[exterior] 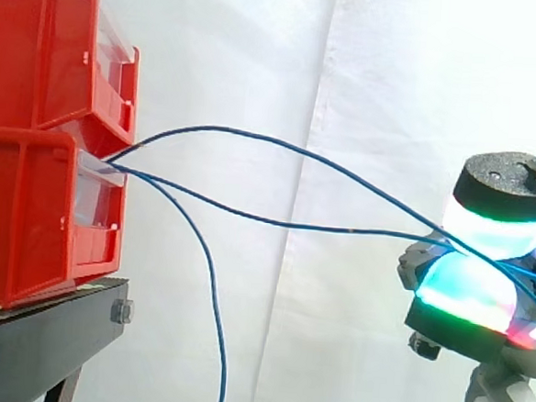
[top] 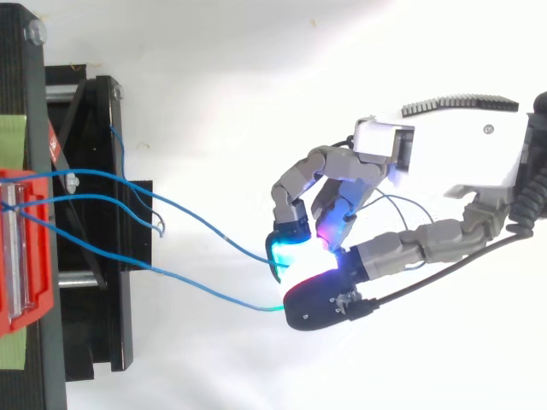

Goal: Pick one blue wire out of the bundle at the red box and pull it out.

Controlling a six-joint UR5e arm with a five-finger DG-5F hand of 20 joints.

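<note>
Well right of the red bins (exterior: 51, 149), your hand (top: 453, 149) pinches two blue wires (exterior: 340, 230) between its pads (top: 286, 248); a third wire (exterior: 213, 275) hangs loose.

Robot lab test rig, staged setup. Plain white curtain (exterior: 347, 124) backs everything. Stacked red plastic storage bins (exterior: 43, 130) at 9 o'clock in the side view sit on a black bolted metal stand (exterior: 47, 337), which has green tape (top: 15, 137) on it. Blue wires (exterior: 276, 222) trail from the bins. Multi-fingered robot hand (top: 461, 145) with glowing pads (exterior: 482, 230) at 3 o'clock.
</note>
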